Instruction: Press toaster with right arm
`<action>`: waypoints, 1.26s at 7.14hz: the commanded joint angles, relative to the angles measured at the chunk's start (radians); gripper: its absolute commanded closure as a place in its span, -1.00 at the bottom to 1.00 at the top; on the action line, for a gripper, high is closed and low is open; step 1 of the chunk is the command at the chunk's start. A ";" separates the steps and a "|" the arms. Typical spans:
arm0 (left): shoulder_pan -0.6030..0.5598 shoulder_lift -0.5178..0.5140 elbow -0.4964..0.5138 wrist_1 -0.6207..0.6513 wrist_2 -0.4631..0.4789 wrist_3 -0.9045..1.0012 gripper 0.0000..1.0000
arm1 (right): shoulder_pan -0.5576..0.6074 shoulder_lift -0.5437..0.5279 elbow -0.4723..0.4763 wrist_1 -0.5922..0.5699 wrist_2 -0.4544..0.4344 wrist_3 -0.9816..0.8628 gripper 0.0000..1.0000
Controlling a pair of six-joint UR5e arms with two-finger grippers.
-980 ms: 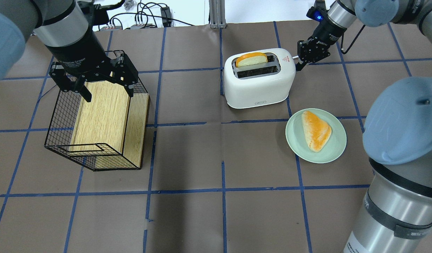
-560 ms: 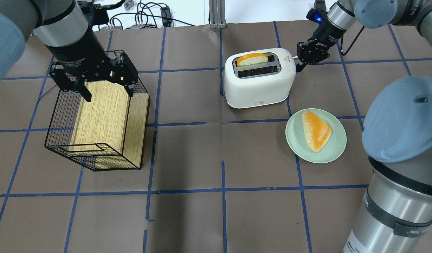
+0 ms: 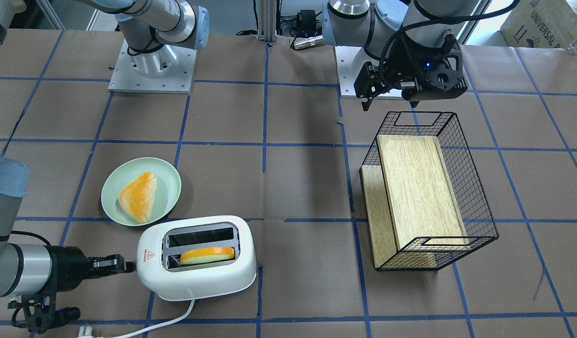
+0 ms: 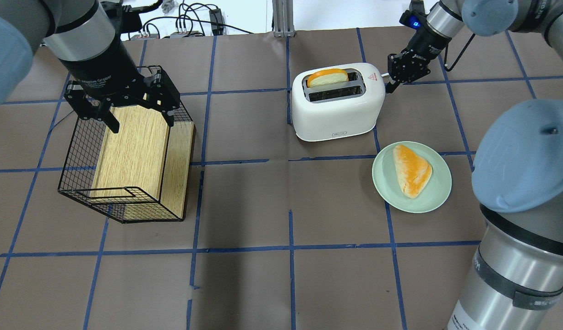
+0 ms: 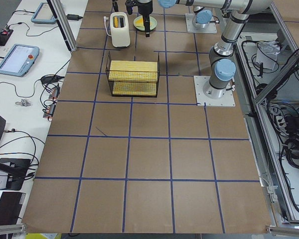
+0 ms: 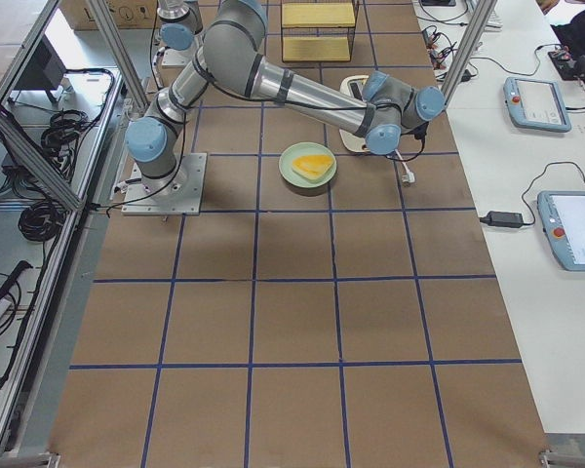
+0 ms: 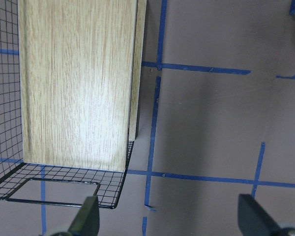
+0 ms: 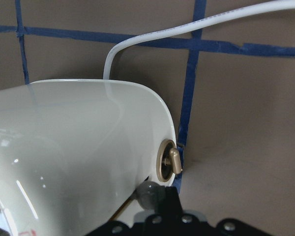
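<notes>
The white toaster (image 4: 336, 110) stands at the far middle of the table, with a slice of bread (image 4: 327, 77) sticking up from its far slot. It also shows in the front-facing view (image 3: 199, 277) and fills the left of the right wrist view (image 8: 78, 147). My right gripper (image 4: 391, 85) is shut and its fingertips sit at the toaster's right end, by the red triangle sticker (image 4: 373, 76). In the right wrist view a finger (image 8: 169, 199) touches the clear lever knob (image 8: 147, 192), below a gold dial (image 8: 169, 161). My left gripper (image 4: 141, 123) is open and empty above the wire basket (image 4: 79, 151).
A green plate (image 4: 439, 192) with a piece of bread (image 4: 412, 169) lies just in front of the toaster on the right. The black basket holds a wooden board (image 4: 134, 146). The toaster's white cord (image 3: 175, 319) trails to the right.
The right gripper has shifted only slightly at the toaster's end. The slice still stands up from the slot. The left arm has not moved.
</notes>
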 commanded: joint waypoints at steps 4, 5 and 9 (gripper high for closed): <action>0.000 0.001 0.000 0.001 0.000 0.000 -1.00 | 0.153 -0.121 -0.118 -0.055 -0.584 0.071 -1.00; 0.000 0.000 0.000 0.000 0.000 0.000 -1.00 | 0.158 -0.166 -0.115 -0.111 -0.488 0.077 -0.95; 0.000 0.000 0.000 0.000 0.000 0.000 -1.00 | 0.160 -0.480 0.149 -0.013 -0.410 0.137 -0.95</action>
